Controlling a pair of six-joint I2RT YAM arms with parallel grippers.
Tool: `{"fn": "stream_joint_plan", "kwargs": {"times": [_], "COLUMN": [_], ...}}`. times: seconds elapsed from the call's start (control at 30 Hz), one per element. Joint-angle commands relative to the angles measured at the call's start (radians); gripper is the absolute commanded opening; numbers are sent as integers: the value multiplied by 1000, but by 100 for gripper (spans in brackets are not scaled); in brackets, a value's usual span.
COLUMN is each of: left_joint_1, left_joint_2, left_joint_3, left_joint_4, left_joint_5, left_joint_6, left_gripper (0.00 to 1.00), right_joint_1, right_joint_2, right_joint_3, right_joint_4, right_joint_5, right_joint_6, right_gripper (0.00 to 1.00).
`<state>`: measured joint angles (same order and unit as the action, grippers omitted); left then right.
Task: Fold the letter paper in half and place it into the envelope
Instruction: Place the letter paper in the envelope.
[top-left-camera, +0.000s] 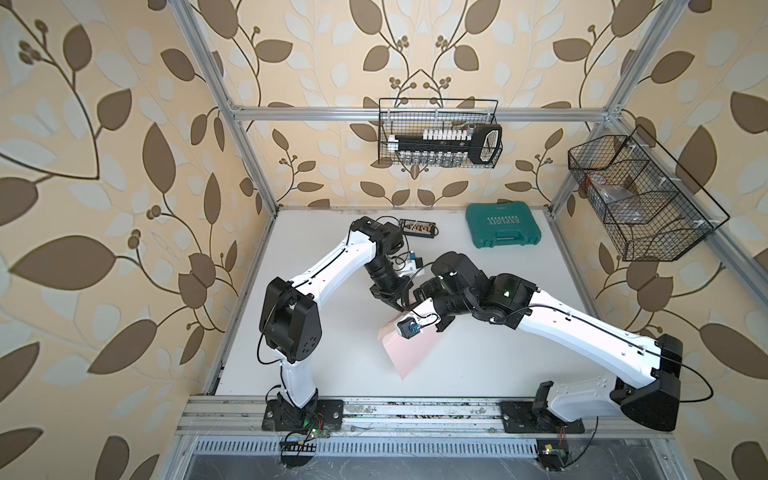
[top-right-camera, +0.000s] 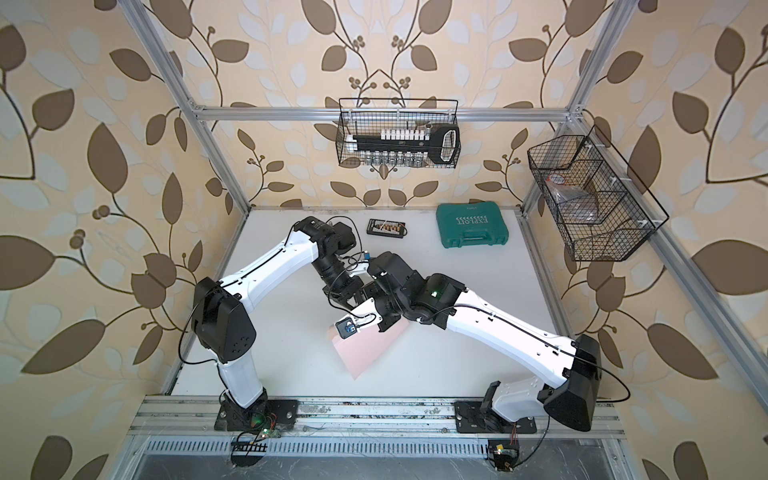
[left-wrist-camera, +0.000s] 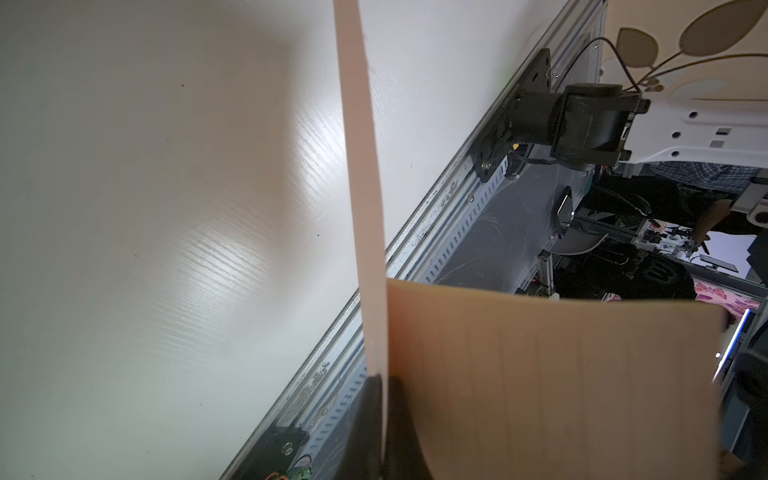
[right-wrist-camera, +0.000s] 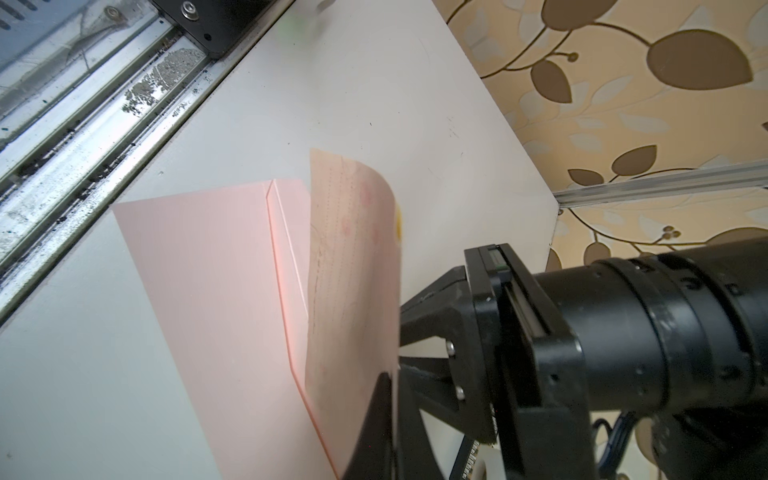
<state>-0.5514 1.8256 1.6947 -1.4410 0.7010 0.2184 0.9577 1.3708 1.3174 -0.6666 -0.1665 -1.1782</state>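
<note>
Left gripper pinches the envelope by its flap; right gripper seems clamped on the curling letter paper — its bowed edge could snag the mouth and crumple.

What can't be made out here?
- Both top views: the arms' wrists cover the tips of the left gripper and right gripper.
- Letter paper: folded or not is unclear. It is curled in the right wrist view and cut by the frame edge in the left wrist view.
- Envelope mouth: behind the paper in the right wrist view.
- Wire basket contents: too small behind mesh in both top views.
</note>
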Motion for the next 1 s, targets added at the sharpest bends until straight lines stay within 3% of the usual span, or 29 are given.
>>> {"fn": "stream_joint_plan", "kwargs": {"times": [0.0,0.33,0.97], "left_joint_1": [-8,-18,-31], "left_joint_2": [-23,-23,-23], "left_joint_3": [3,-3,10], "left_joint_4": [-34,-38,-42], "left_joint_5": [38,74,80], "left_joint_6": [21,34,32], "left_gripper": [0,0,0], "right_joint_1": [7,7,4], "right_joint_2": [-17,-21,-2], "right_joint_3": [-46,-95,-45], "right_joint_4": [8,24,-146], "right_joint_5": [10,55,137], "right_joint_6": [10,-30,-92], "right_gripper": [0,0,0]}}
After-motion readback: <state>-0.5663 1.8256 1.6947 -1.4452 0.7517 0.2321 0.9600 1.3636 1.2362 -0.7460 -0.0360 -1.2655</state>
